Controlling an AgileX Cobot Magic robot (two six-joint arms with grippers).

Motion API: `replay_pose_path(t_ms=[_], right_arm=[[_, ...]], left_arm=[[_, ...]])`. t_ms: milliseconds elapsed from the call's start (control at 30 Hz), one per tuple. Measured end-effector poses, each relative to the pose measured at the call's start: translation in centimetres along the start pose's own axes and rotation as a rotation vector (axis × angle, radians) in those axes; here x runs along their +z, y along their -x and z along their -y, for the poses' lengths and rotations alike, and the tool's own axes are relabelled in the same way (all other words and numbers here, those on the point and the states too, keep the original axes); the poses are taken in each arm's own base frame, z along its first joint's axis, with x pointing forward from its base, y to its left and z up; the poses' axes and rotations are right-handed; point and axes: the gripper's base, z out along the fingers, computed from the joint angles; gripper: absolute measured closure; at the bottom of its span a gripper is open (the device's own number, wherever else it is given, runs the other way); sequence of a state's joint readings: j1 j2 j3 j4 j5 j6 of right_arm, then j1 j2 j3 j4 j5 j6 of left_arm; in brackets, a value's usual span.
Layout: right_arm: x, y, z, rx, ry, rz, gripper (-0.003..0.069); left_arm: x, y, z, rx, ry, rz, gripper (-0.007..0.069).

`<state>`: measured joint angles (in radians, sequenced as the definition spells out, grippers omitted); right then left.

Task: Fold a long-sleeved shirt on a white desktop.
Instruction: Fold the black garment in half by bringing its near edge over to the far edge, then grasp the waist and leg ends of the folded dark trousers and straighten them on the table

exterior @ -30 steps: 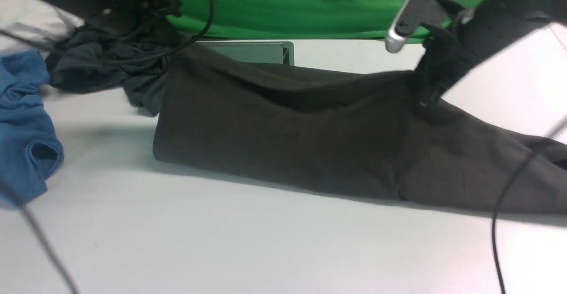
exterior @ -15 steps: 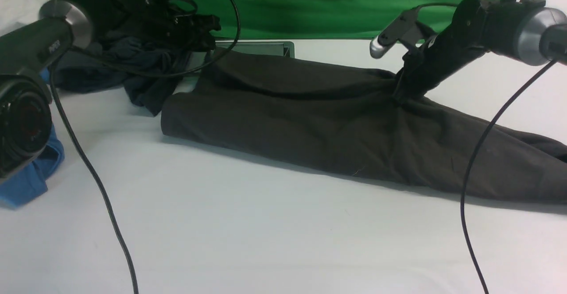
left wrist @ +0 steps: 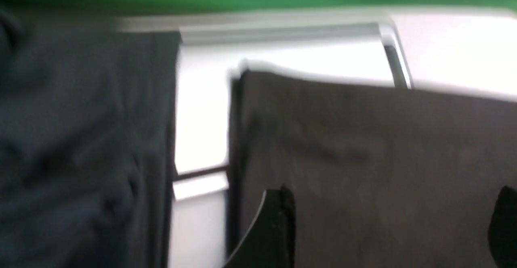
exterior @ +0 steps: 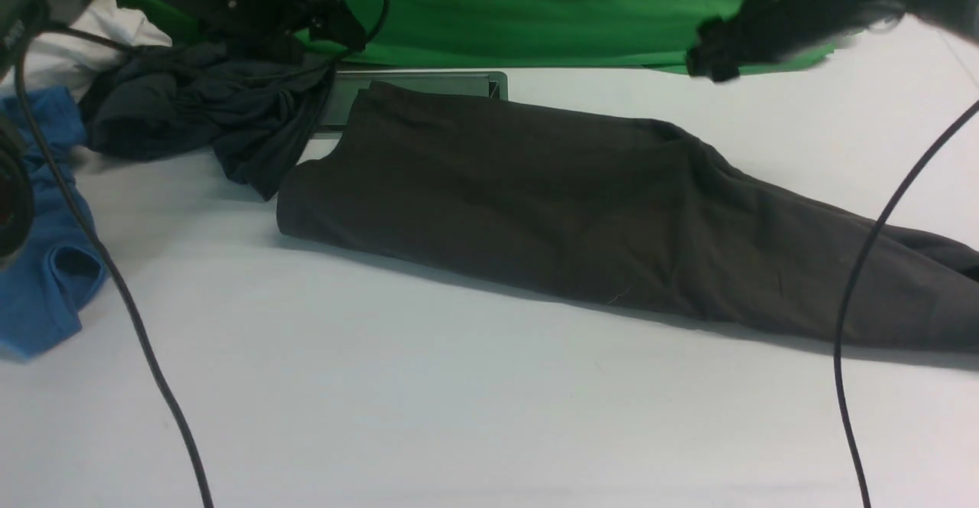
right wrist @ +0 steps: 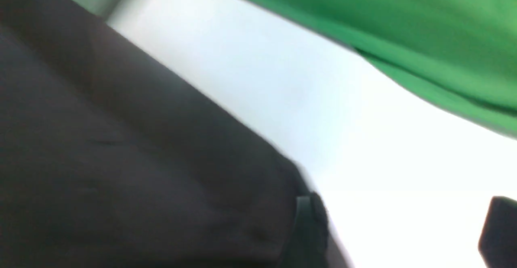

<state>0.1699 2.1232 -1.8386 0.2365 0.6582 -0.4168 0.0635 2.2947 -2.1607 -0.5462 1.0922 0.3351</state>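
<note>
- Your long-sleeved shirt (exterior: 535, 210) lies flat on the white desktop (exterior: 459, 401). In the front view it runs from the upper middle down to the right.
- Its right end is cut off by the right edge of the frame, so you cannot see where it stops.
- Its far left corner covers part of a grey metal piece (exterior: 428, 83) at the back of the desk.
- Your left gripper (left wrist: 394, 191) is open. In the left wrist view its two black fingers (left wrist: 274, 227) stand wide apart at the bottom of the frame, with nothing between them. The shirt is under them. That picture is blurry.
- Your right gripper (right wrist: 404, 201) is open too. One finger shows at the bottom middle of the right wrist view, and the other is cut off at the lower right edge. It holds nothing.
- In the front view both grippers are dark blurs at the top, left and right, above the shirt and clear of it.
- A dark grey-teal garment (exterior: 199, 110) is bunched at the upper left. You cannot tell if it touches the shirt or just sits beside it.
- A blue garment (exterior: 46, 263) is cut off by the left edge.
- Two black cables (exterior: 115, 286) hang in front and hide thin strips of the desk and shirt.
- A green backdrop (exterior: 535, 3) fills the top.
</note>
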Motion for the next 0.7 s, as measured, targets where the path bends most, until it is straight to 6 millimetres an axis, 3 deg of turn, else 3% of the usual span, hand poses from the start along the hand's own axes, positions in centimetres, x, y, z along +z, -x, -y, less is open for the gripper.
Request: replay_pose_path(t_ms=[100, 233, 333, 433, 533, 700], right_arm=[[-0.5, -0.3, -1.9, -0.036, 0.069, -0.081, 0.0141], [-0.8, -1.7, -2.6, -0.050, 0.145, -0.238, 0.0140], [-1.4, -2.5, -2.7, -0.049, 0.186, -0.334, 0.0139], [-3.2, -2.5, -2.8, -0.035, 0.208, -0.370, 0.0138], [-4.7, -2.3, -3.3, -0.012, 0.230, -0.346, 0.0138], [-6.8, -2.8, -5.2, -0.031, 0.273, -0.323, 0.0137]], left_arm=[[0.0, -1.3, -0.4, -0.024, 0.034, -0.128, -0.0055], [-0.4, -2.3, -0.8, -0.059, 0.108, -0.183, -0.0055], [-1.7, -3.2, -0.8, -0.075, 0.154, -0.209, -0.0052], [-3.3, -5.7, -0.1, -0.109, 0.172, -0.275, -0.0046], [-2.7, -7.6, -0.1, -0.149, 0.152, -0.336, -0.0046], [1.1, -9.8, -1.7, -0.246, 0.107, -0.379, -0.0044]])
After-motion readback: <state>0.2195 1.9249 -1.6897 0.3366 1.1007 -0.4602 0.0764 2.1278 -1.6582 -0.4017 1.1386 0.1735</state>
